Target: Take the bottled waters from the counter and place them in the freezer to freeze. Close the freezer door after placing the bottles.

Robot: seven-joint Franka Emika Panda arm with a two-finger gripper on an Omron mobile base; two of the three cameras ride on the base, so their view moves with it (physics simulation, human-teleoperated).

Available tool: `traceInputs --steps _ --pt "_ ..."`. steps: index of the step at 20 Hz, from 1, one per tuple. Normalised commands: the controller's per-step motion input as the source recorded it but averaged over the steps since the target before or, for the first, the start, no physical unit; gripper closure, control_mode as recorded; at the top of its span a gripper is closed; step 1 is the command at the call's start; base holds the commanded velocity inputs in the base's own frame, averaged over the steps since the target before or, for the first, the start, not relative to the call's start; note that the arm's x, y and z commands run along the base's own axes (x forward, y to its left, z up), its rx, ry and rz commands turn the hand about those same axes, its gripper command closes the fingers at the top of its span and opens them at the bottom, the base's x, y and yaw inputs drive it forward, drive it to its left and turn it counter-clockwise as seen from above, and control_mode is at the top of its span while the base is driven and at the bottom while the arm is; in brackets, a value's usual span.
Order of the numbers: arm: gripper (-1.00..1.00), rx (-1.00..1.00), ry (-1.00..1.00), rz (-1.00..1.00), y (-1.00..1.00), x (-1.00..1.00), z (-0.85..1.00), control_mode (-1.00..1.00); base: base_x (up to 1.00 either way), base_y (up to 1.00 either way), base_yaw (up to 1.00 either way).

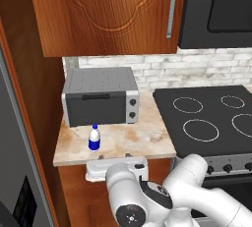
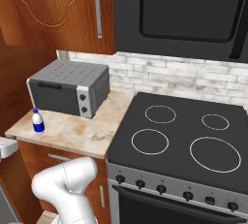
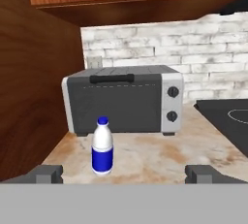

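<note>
One bottled water, clear-white with a blue label and blue cap, stands upright near the front of the counter. It is just in front of a grey toaster oven. My gripper hovers at the counter's front edge, level with the bottle and a short way in front of it. It is open wide, with nothing between its fingertips; the bottle sits slightly left of the middle of the gap. A grey panel of the freezer runs along the far left edge.
The toaster oven fills the back of the counter. A black stovetop lies to the right. A wooden side wall borders the counter on the left, and wooden cabinets hang above.
</note>
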Motion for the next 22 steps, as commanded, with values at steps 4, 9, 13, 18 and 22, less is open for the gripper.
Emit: traceInputs --steps 4,9,13,18,22 --pt "-1.00 0.00 0.00 0.00 0.08 0.20 0.00 -1.00 0.00 0.00 0.00" --pt "-1.00 0.00 0.00 0.00 0.04 0.15 0.00 -1.00 0.00 0.00 0.00" --pt "-1.00 0.00 0.00 0.00 0.00 0.09 -0.01 -1.00 0.00 0.00 0.00" --pt "-1.00 0.00 0.00 -0.05 0.00 0.07 -0.14 -1.00 0.00 0.00 0.00" --pt "-1.00 0.00 0.00 -0.11 0.00 0.17 -0.22 -1.00 0.00 0.00 0.00"
